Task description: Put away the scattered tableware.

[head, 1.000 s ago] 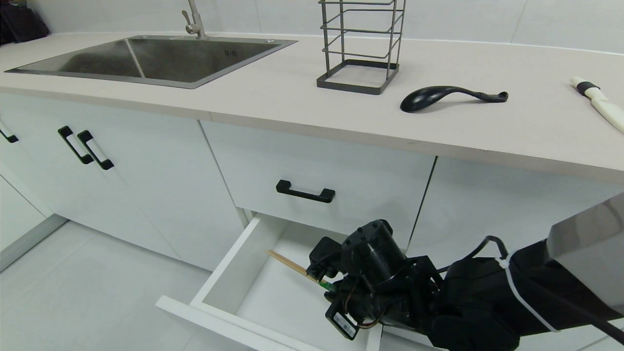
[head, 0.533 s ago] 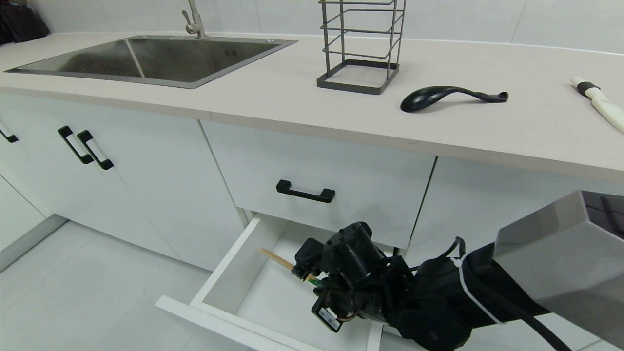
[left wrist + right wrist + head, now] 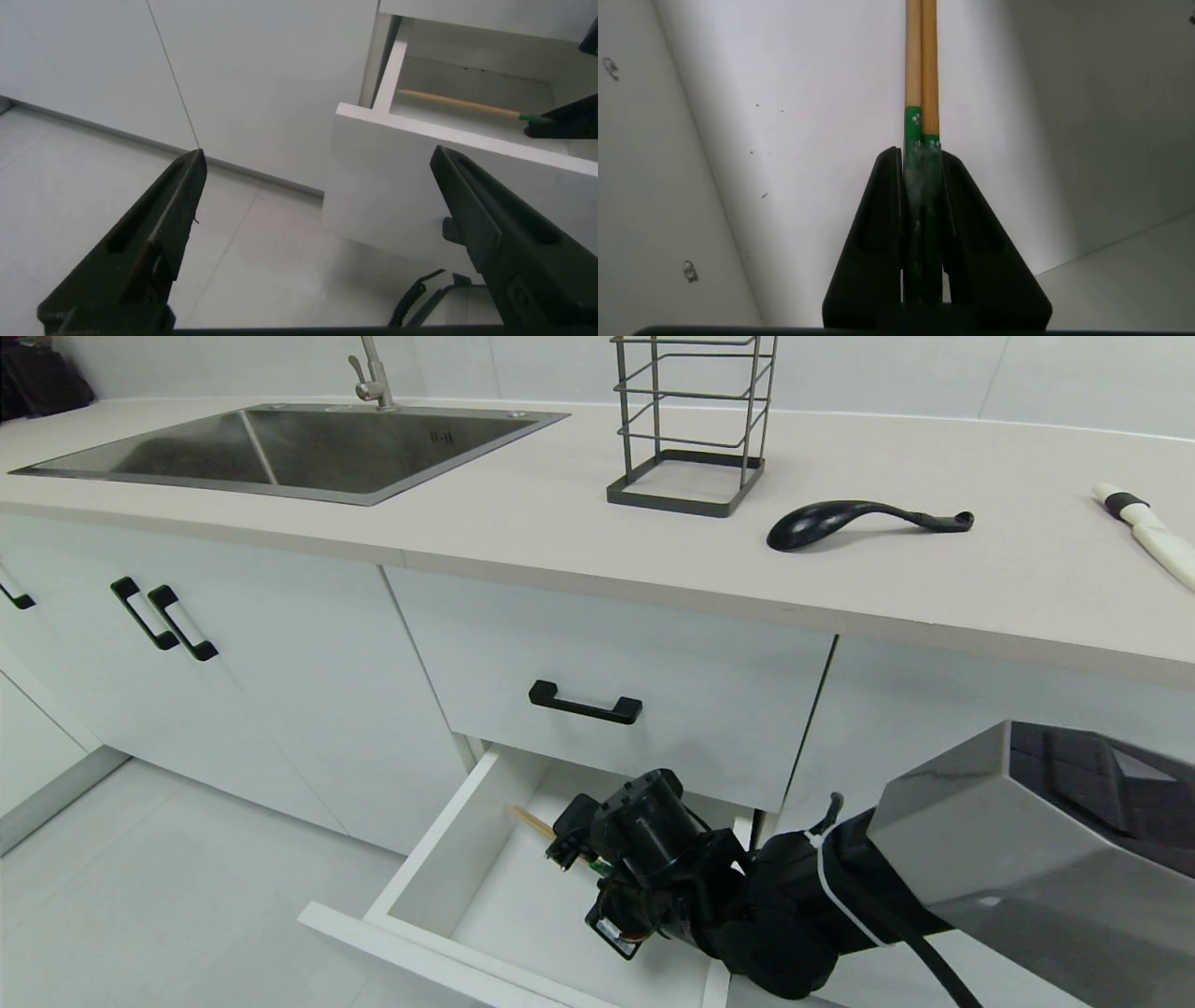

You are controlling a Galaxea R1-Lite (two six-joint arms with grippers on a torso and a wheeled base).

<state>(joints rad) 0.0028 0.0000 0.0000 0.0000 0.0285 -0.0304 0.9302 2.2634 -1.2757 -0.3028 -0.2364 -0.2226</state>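
My right gripper point(image 3: 571, 849) is down inside the open white drawer point(image 3: 439, 859) below the counter, shut on a pair of wooden chopsticks point(image 3: 922, 65) with green ends. The chopsticks point(image 3: 530, 821) stick out toward the drawer's left wall and also appear as a wooden stick point(image 3: 458, 101) in the left wrist view. My left gripper point(image 3: 318, 233) is open with nothing between its fingers, well back from the drawer, pointing nearly level toward the cabinets. A black ladle point(image 3: 840, 520) and a white knife point(image 3: 1148, 534) lie on the counter.
A grey wire rack point(image 3: 691, 425) stands on the counter point(image 3: 560, 523) to the left of the ladle. A steel sink point(image 3: 280, 448) with a tap sits at the far left. A shut drawer with a black handle point(image 3: 585, 704) is right above the open one.
My right arm has moved left and deeper into the drawer, carrying the chopsticks with it. The things on the counter have stayed put.
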